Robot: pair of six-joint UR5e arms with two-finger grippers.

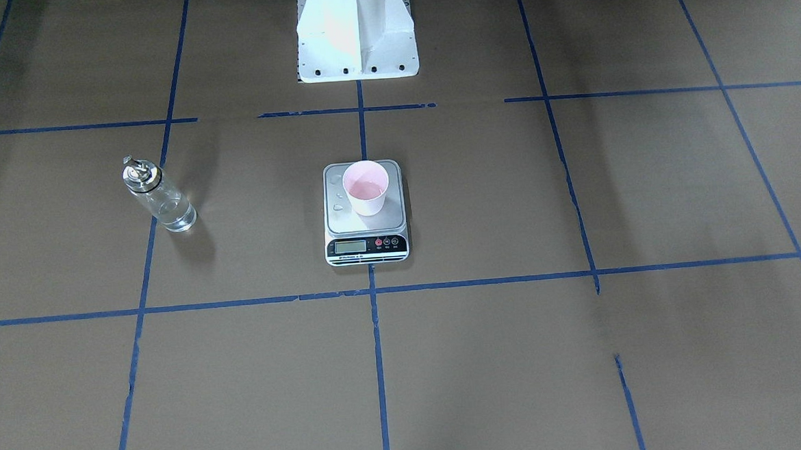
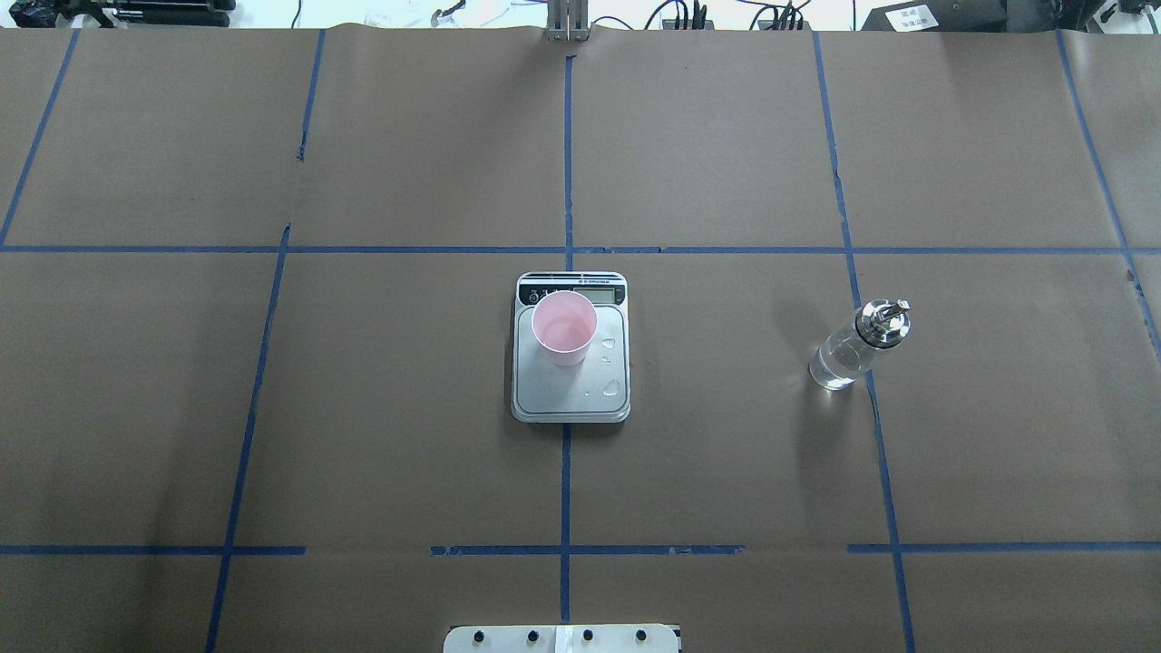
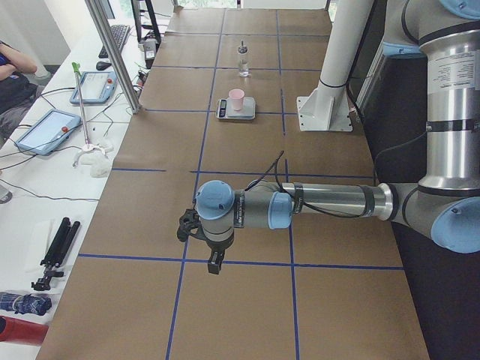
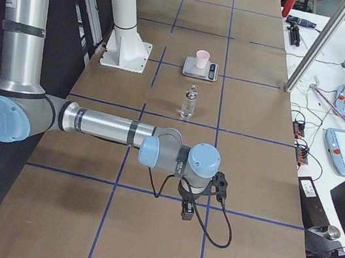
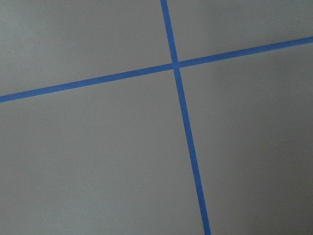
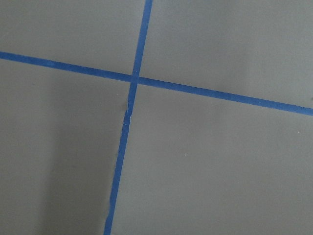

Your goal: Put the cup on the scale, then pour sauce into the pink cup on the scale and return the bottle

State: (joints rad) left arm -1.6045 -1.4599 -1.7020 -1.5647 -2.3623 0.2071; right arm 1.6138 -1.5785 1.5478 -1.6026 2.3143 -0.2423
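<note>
At frame centre the cup is being weighed on the scale, seemingly filled; the bottle is standing centre-left, apart, presumably returned. Whether the left gripper and right gripper are spread or closed cannot be told.

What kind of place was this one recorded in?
Most likely a robotics lab workcell: the table is covered in brown paper with a blue tape grid, the left arm and right arm are industrial ones, and a teach pendant with cables lies on a side bench.
</note>
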